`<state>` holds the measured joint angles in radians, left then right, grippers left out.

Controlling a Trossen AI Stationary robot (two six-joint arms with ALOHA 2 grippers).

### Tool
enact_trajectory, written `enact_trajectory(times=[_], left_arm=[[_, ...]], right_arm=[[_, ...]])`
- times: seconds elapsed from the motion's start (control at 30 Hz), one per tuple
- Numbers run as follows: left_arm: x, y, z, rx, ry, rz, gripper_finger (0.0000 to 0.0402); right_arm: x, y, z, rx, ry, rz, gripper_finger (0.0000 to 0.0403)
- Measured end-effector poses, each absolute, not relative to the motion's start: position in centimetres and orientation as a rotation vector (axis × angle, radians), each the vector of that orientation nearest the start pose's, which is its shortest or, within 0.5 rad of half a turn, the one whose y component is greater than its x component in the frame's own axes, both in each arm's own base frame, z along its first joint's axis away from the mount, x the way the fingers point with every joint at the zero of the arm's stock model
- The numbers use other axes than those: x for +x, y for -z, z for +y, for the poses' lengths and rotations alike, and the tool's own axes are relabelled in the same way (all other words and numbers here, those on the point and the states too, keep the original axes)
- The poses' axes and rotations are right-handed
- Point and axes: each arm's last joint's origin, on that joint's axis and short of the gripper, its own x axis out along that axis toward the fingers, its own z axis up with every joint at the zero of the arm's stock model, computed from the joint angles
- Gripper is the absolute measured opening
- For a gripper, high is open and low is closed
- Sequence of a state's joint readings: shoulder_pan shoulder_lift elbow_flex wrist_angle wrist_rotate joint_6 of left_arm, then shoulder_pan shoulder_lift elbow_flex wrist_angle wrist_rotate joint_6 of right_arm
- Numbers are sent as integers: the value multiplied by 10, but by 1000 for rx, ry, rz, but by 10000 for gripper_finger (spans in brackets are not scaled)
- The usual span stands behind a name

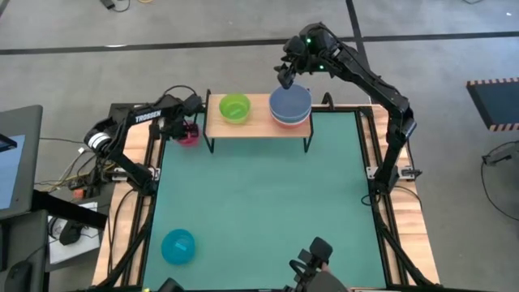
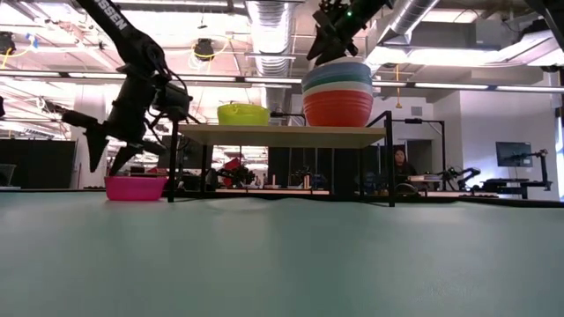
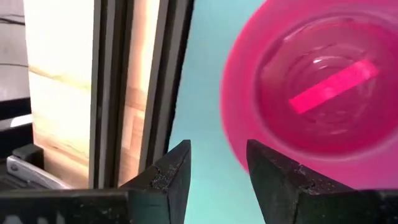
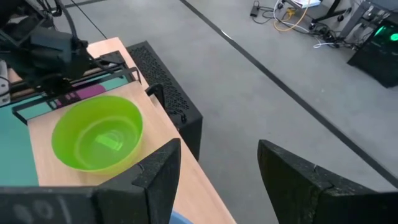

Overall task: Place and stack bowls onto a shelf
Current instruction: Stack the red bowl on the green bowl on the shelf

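Note:
The light-wood shelf (image 1: pixel 258 123) stands at the far edge of the green mat. On it sit a green bowl (image 1: pixel 234 107) and a stack of several bowls (image 2: pixel 337 92), red at the bottom and pale blue (image 1: pixel 290 101) on top. A pink bowl (image 1: pixel 189 135) rests on the mat left of the shelf. A cyan bowl (image 1: pixel 178 246) lies near the mat's near-left corner. My left gripper (image 3: pixel 217 146) hangs open just above the pink bowl's (image 3: pixel 311 87) left rim. My right gripper (image 1: pixel 285 79) is open above the stack's far side, and the green bowl (image 4: pixel 97 132) shows beyond its fingers.
The mat (image 1: pixel 259 203) between the shelf and the near edge holds only the cyan bowl. A black device (image 1: pixel 312 261) sits at the near edge. Wooden table borders and black rails (image 3: pixel 118 93) run beside the pink bowl. A person (image 2: pixel 401 163) sits far behind the table.

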<state>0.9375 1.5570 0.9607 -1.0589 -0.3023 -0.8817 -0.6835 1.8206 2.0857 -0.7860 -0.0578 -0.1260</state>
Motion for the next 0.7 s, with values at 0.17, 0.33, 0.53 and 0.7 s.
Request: enact_trajectory(times=[0.17,0.33,0.53,0.7], left_arm=[[144,-185,201,-1093,-1674,1136,141],[145,-185,203,-1091,-1716,1079,141],[140,-164,193,-1175,-1704,1082,141],[133,-142,179,-1239,-1700,1093,141]], right_arm=[[301,-433,-247,58,582,534,238],[300,-433,-249,59,588,534,238],[298,-432,-250,59,586,547,238],[298,-432,-250,61,584,550,238]])
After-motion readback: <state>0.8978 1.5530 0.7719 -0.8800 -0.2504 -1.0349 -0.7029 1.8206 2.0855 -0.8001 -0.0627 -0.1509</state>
